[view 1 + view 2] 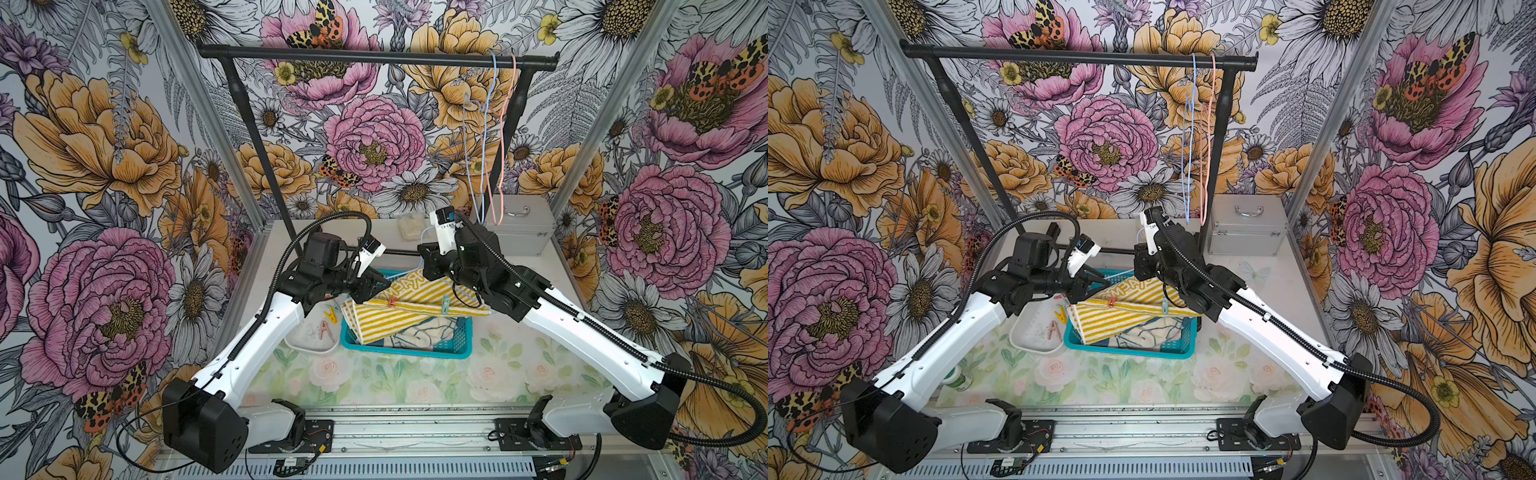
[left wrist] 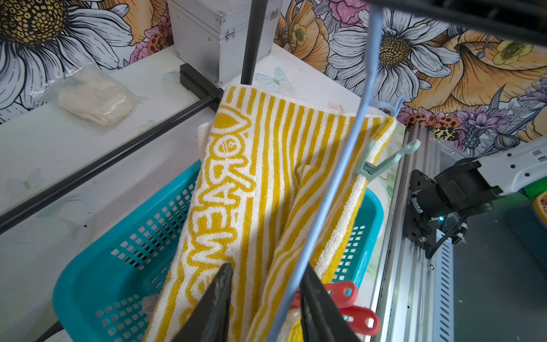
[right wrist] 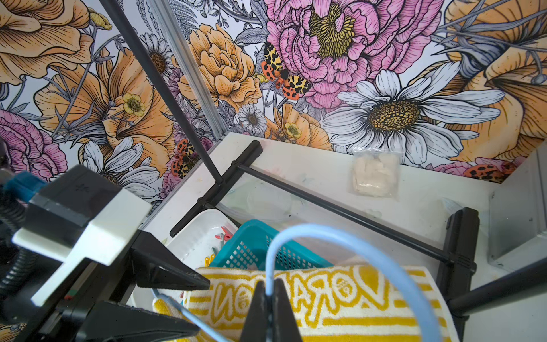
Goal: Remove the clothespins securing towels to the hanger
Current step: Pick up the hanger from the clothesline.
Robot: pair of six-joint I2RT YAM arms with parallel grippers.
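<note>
So we've got some clothespins [image 1: 325, 330] off; red clothespin [image 2: 349, 299] and green clothespin [image 2: 381, 165] remain, left tool [image 2: 268, 266] spread, right tool [image 3: 269, 284] pinching hanger [image 3: 325, 234].

The yellow-and-white striped towel [image 2: 275, 165] is showing big yellow outlined letters along one edge, reading "DORAEM" in the left wrist view, the rest being hidden.

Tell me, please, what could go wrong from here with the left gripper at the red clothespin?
The blue hanger's wire and the striped towel run between the left gripper's open jaws, while the red clothespin sits outside them: closing may pinch wire and cloth instead.
The right gripper holds the hanger only by its thin hook, so a tug could twist it.
</note>
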